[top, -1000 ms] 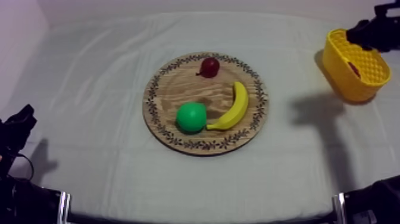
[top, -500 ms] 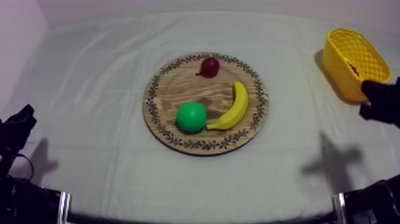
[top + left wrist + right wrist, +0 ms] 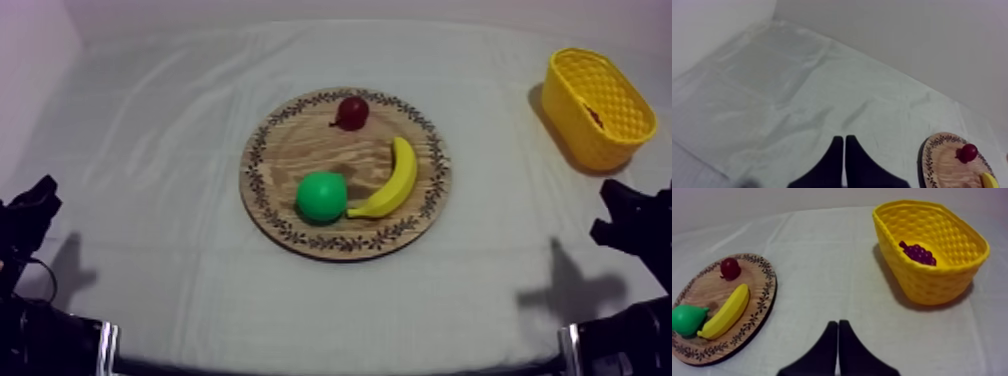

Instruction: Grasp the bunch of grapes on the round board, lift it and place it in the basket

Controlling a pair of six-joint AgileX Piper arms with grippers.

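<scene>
The top view looks down at a slant from above the near edge of the grey-white cloth (image 3: 150, 150), covering all of it. The left wrist view sits low at near left, facing far. The right wrist view sits low at near right, facing far, close to the yellow latticed basket (image 3: 922, 278). All three share the round wooden board with a patterned rim (image 3: 300, 150).

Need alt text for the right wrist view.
The bunch of grapes lies inside the yellow basket. Beside it on the cloth, the wooden board holds a banana, pear and small red fruit; the right claw is shut, empty.
</scene>
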